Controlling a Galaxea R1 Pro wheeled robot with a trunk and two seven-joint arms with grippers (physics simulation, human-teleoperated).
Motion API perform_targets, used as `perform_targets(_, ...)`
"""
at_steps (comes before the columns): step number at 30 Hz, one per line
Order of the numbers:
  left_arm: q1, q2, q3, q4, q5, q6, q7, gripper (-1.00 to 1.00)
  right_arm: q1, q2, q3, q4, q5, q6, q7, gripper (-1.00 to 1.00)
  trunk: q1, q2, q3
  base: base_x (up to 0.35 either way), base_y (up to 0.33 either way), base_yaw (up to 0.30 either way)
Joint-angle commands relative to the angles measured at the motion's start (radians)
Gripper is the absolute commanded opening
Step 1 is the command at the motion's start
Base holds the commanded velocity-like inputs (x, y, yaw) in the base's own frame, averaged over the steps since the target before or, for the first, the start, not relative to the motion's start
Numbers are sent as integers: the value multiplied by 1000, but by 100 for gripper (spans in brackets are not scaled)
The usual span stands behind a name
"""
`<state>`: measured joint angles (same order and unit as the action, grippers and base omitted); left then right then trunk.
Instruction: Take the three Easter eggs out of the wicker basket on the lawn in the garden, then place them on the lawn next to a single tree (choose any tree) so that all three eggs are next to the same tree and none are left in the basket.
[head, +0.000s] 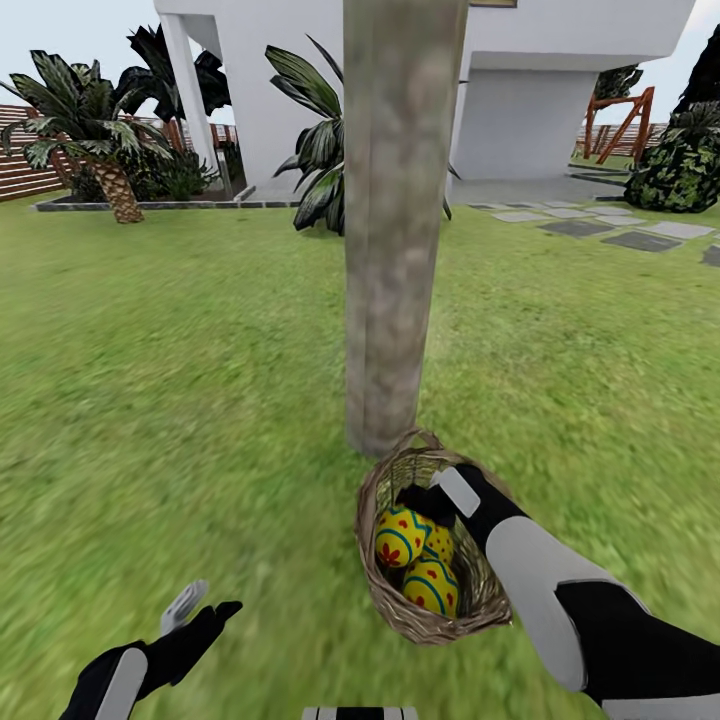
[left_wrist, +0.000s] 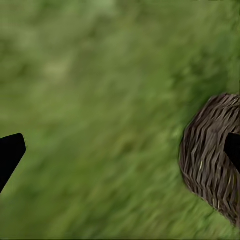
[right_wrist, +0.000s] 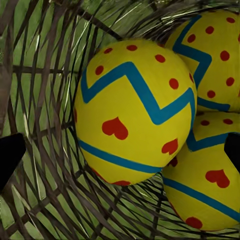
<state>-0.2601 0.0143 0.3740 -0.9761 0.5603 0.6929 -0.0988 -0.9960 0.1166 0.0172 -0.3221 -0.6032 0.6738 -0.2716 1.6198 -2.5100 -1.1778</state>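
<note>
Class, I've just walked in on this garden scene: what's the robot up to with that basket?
The robot's right gripper reaches into the wicker basket, which stands on the lawn at the foot of the tree. All three Easter eggs lie inside; none is out yet. In the right wrist view the black fingers are spread on either side of the nearest egg, not closed on it. The left gripper hangs open over the grass beside the basket.

Three Easter eggs lie in one wicker basket (head: 425, 600): the first egg (head: 400, 536), the second egg (head: 432, 586) and the third egg (head: 441, 541). One pale tree trunk (head: 395, 230) stands on the lawn (head: 180, 380), and two black grippers show, the left gripper (head: 200, 612) and the right gripper (head: 440, 495). Farther off are two palm-like plants, one palm (head: 85, 130) and another broad-leaved plant (head: 318, 150), and one white house (head: 540, 90).
</note>
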Motion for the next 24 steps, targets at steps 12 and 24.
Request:
perform_targets(12, 4, -4, 1, 7, 0, 14, -3, 100, -1, 0, 2, -2, -10, -2, -9, 100, 1, -1, -9, 80, 0, 0)
perform_targets(24, 3, -5, -1, 4, 0, 17, -2, 100, -1, 0, 2, -2, -10, -2, -9, 100, 6, -4, -55, 1, 0, 0)
